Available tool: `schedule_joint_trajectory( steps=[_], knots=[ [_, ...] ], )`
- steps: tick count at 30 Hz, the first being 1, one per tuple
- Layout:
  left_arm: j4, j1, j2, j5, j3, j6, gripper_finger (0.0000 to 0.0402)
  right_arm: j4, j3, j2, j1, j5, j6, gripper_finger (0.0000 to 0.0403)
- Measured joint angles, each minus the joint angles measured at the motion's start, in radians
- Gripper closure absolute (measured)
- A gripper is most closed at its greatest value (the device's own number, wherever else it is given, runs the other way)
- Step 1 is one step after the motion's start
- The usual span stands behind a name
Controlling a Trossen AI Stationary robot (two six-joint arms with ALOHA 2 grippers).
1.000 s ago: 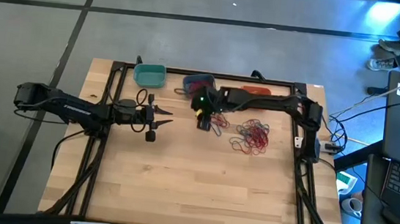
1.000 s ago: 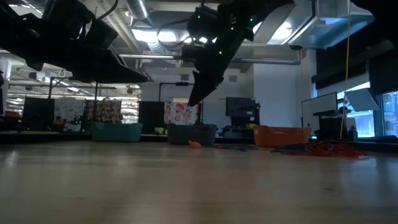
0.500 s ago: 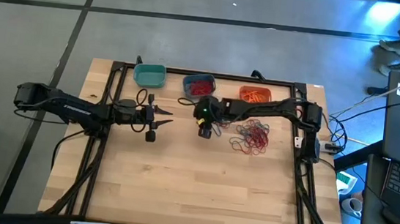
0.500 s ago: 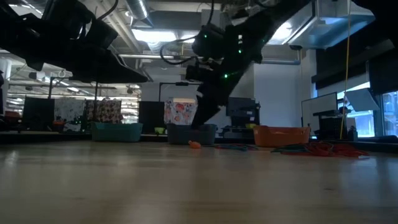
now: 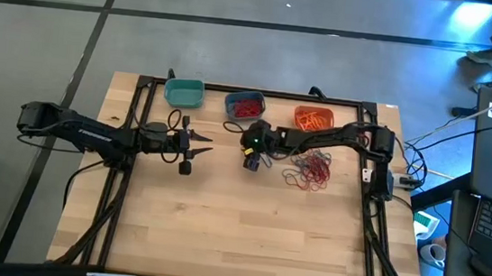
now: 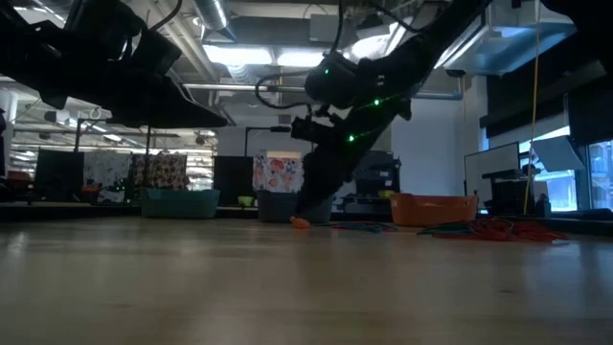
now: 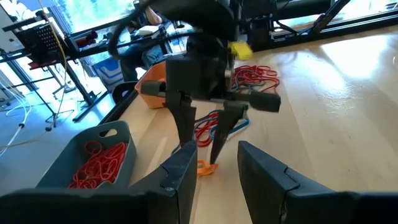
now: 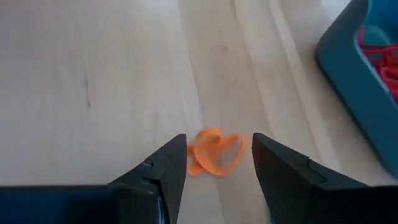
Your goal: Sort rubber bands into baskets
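On the pale wooden tabletop point(image 5: 237, 228) we count 3 rounded plastic baskets along the far edge: 1 teal point(image 5: 184, 92), 1 slate blue point(image 5: 244, 106) holding red bands, 1 orange point(image 5: 313, 117). A loose heap of red and blue rubber bands point(image 5: 309, 169) lies near. We read no writing. The right gripper point(image 8: 215, 155) has its jaws released, straddling 1 orange rubber band point(image 8: 214, 152) lying beside the slate blue basket. The left gripper point(image 5: 192, 151) waits, jaws parted, empty.

in the right wrist view the blue basket point(image 8: 367, 81) is cut off at 3 o'clock. in the high view the orange band point(image 8: 214, 154) is hidden under the right gripper point(image 5: 251, 161). in the low view the pile point(image 6: 498, 230) blurs into a red and blue streak, single bands untellable.
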Motion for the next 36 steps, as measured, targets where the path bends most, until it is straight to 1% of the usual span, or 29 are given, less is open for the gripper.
schedule_joint_trajectory(
  steps=[8,11,13,18,19,20,21,24,26,29,33,36],
  knots=[
    [-0.002,0.0,0.0,0.0,0.0,0.0,0.0289,0.006,0.005,0.055,-0.031,0.009,0.011,0.0221],
    [-0.001,0.0,0.0,-0.002,0.0,0.0,0.0289,0.0,0.005,0.055,-0.039,-0.013,0.018,0.0234],
    [-0.001,0.0,0.0,-0.002,0.0,0.0,0.0289,0.0,0.005,0.056,-0.039,-0.015,0.017,0.0259],
    [-0.001,0.0,0.0,-0.003,0.0,0.0,0.0289,-0.003,0.005,0.056,-0.037,-0.016,-0.022,0.0363],
    [-0.001,0.0,0.0,-0.003,0.0,0.0,0.0289,-0.003,0.005,0.056,-0.037,-0.015,-0.031,0.0381],
    [-0.001,0.0,0.0,-0.003,0.0,0.0,0.0289,-0.002,0.005,0.056,-0.037,-0.015,-0.043,0.0391],
    [-0.001,0.0,0.0,-0.003,0.0,0.0,0.0289,0.0,0.005,0.056,-0.036,-0.013,-0.048,0.0393],
    [-0.001,0.0,0.0,-0.003,0.0,0.0,0.0289,0.003,0.005,0.057,-0.03,0.0,-0.051,0.0381],
    [-0.001,0.0,0.0,-0.003,0.0,0.0,0.0289,0.003,0.004,0.054,-0.023,0.038,-0.068,0.0382],
    [-0.001,0.0,0.0,-0.003,0.0,0.0,0.0289,-0.02,0.0,0.033,0.0,0.106,-0.092,0.0396],
    [-0.001,0.0,0.0,-0.003,0.0,0.0,0.0289,-0.062,0.002,-0.04,0.026,0.151,-0.101,0.0392],
    [-0.002,0.0,0.0,-0.003,0.0,0.004,0.0289,-0.158,0.002,-0.094,0.035,0.161,-0.082,0.0388]
  ],
)
